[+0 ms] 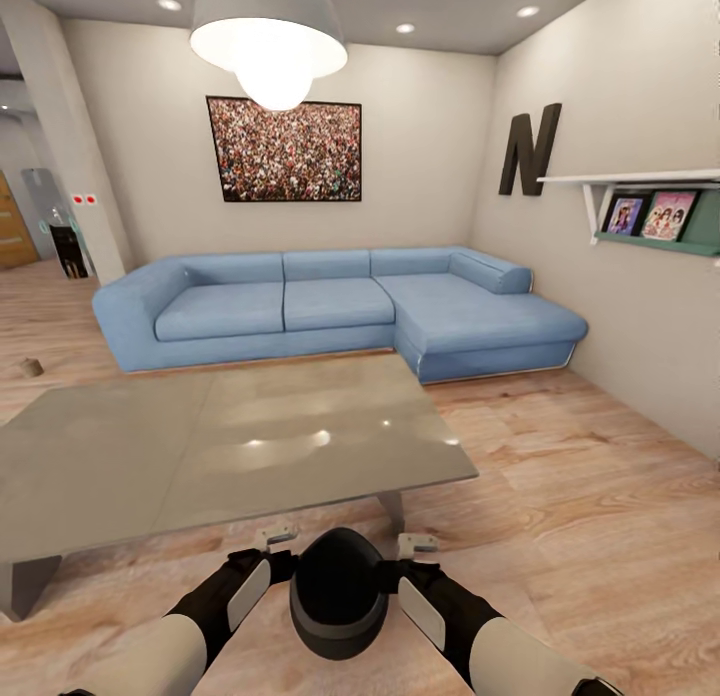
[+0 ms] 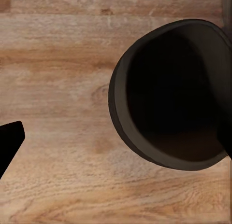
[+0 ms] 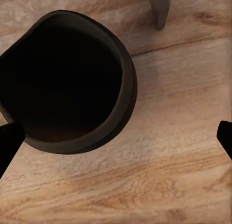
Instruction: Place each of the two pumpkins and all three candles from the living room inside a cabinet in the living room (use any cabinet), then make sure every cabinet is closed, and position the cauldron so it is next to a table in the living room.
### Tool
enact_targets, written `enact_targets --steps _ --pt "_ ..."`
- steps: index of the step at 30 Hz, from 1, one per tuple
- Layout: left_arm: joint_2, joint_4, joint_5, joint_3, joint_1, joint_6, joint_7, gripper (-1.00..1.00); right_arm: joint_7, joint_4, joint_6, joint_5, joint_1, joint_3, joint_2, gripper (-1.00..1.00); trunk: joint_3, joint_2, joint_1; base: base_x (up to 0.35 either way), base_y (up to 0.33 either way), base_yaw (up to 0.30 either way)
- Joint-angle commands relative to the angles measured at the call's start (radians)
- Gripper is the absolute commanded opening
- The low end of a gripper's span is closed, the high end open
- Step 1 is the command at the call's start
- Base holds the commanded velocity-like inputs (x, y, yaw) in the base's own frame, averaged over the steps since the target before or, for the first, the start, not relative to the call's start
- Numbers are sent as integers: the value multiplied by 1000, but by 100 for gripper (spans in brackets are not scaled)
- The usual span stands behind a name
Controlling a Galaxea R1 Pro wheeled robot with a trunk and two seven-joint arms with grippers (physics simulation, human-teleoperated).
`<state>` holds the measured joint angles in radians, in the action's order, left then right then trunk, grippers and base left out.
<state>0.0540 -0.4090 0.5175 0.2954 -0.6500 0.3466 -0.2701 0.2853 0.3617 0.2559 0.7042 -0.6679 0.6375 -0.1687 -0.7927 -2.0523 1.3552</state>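
The black cauldron [image 1: 338, 586] sits low between my two forearms, just in front of the grey table [image 1: 230, 446]. I look down into its dark mouth in the left wrist view [image 2: 174, 93] and the right wrist view [image 3: 67, 79]. My left gripper [image 2: 118, 137] is open, its fingers spread wide beside the pot's rim. My right gripper [image 3: 116, 137] is open too, one fingertip [image 3: 8, 142] by the rim and the other over bare floor. A small tan candle [image 1: 32, 367] lies on the floor far left. The pumpkins and the cabinet are out of view.
A blue corner sofa [image 1: 340, 306] stands behind the table against the far wall. A table leg [image 3: 159, 9] rises close to the cauldron. A wall shelf [image 1: 650, 211] juts out on the right. Wooden floor stretches to the right of the table.
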Motion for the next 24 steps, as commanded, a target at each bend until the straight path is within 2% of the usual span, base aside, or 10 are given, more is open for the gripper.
enact_targets --steps 1,12,17,24 --pt "0 -2 10 8 0 3 -9 100 8 2 4 8 -1 8 1 100 2 7 -4 -43 0 -69" --pt "-1 -2 10 9 0 3 -9 100 9 2 2 8 -1 8 1 100 37 84 -46 -278 0 -24" --pt "-2 -2 10 9 0 3 -9 100 11 2 2 8 -1 8 0 100 55 119 -65 -261 0 205" --pt "-1 -2 10 8 0 3 -9 100 11 2 4 8 -1 8 1 100 79 168 -92 -36 0 261"
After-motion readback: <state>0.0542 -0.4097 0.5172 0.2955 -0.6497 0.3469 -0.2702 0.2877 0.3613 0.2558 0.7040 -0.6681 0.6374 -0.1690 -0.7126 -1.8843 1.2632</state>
